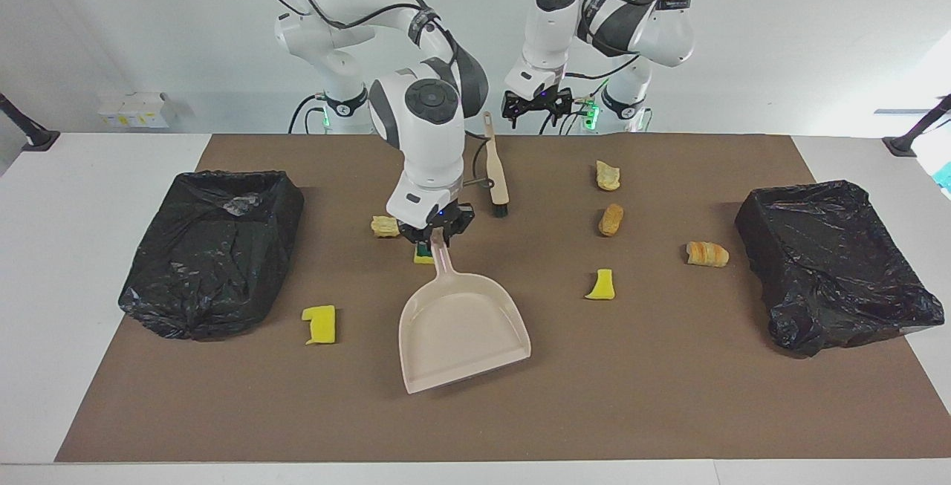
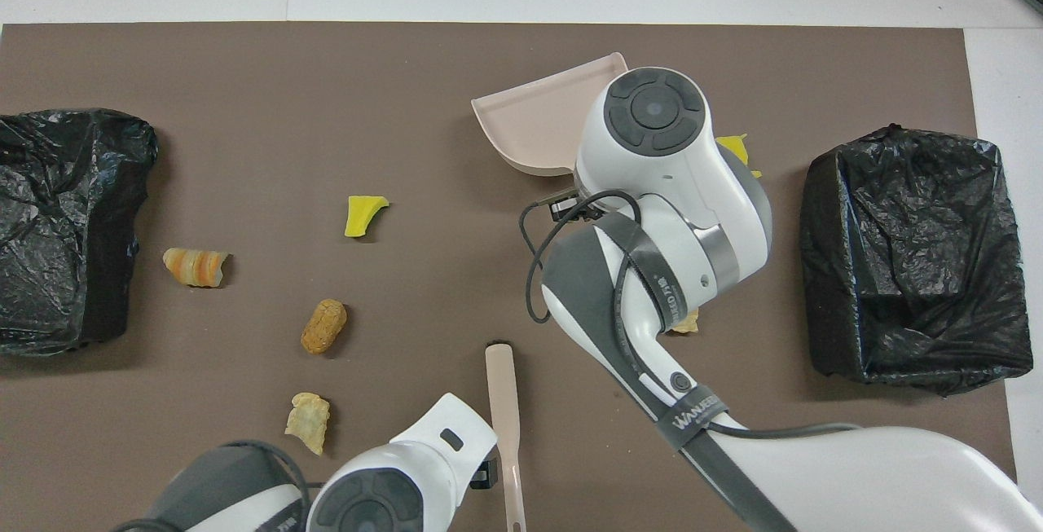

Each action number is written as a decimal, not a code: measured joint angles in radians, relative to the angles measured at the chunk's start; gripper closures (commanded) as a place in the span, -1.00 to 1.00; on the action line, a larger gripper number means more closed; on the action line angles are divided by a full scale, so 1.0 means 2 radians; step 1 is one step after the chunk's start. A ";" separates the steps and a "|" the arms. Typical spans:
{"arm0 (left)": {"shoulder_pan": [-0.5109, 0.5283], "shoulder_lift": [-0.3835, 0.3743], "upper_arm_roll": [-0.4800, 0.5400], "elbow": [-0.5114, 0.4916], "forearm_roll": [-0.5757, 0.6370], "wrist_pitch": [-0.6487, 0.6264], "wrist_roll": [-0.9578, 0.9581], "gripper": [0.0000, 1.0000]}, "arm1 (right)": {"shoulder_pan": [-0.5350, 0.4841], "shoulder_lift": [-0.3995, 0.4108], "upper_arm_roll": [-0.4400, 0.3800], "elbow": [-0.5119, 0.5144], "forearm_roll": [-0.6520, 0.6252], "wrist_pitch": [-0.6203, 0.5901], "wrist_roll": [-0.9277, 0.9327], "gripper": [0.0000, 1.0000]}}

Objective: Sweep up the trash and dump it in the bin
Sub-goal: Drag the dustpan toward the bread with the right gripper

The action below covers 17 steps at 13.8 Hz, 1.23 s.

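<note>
Beige plastic is seen at the centre of the brown mat [image 1: 669, 411]: the dustpan [image 1: 462, 330] is held by its handle in the clenched right gripper [image 1: 437, 236], its pan pointing away from the robots. The green-topped sponge wedge [image 1: 423, 253] lies just beside that gripper, mostly hidden by it, and a pale bread lump [image 1: 383, 226] sits close by, slightly nearer to the robots. A yellow sponge piece [image 1: 321, 324] rests on the mat near the black-lined bin [image 1: 215, 247] at the right arm's end, farther from the robots than the wedge.

Toward the left arm's end, four more scraps are spread out: a tan lump [image 1: 608, 174] nearest to the robots, an orange-brown lump [image 1: 611, 219] beside it, a curved yellow sponge piece [image 1: 601, 285] farther out, and a striped bread piece [image 1: 706, 253] near the second black-lined bin [image 1: 832, 262].

The left gripper [image 1: 536, 108] is raised over the mat's edge nearest the robots, fingers spread and grasping nothing. The hand brush [image 1: 496, 173] lies on the mat just beside it, handle toward the robots and black bristles pointing away.
</note>
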 measured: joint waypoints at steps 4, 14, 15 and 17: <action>-0.053 0.031 0.000 -0.027 -0.013 0.074 -0.078 -1.00 | -0.035 -0.003 -0.001 -0.017 0.001 -0.009 -0.213 1.00; -0.124 0.120 0.001 -0.022 -0.015 0.156 -0.144 -0.63 | -0.049 -0.034 0.002 -0.075 0.000 -0.009 -0.471 1.00; -0.124 0.119 0.002 -0.019 -0.015 0.153 -0.144 -0.49 | -0.048 -0.036 0.002 -0.078 0.000 -0.009 -0.483 1.00; -0.124 0.116 0.002 -0.017 -0.014 0.152 -0.143 0.05 | -0.047 -0.039 0.002 -0.084 0.000 -0.009 -0.494 1.00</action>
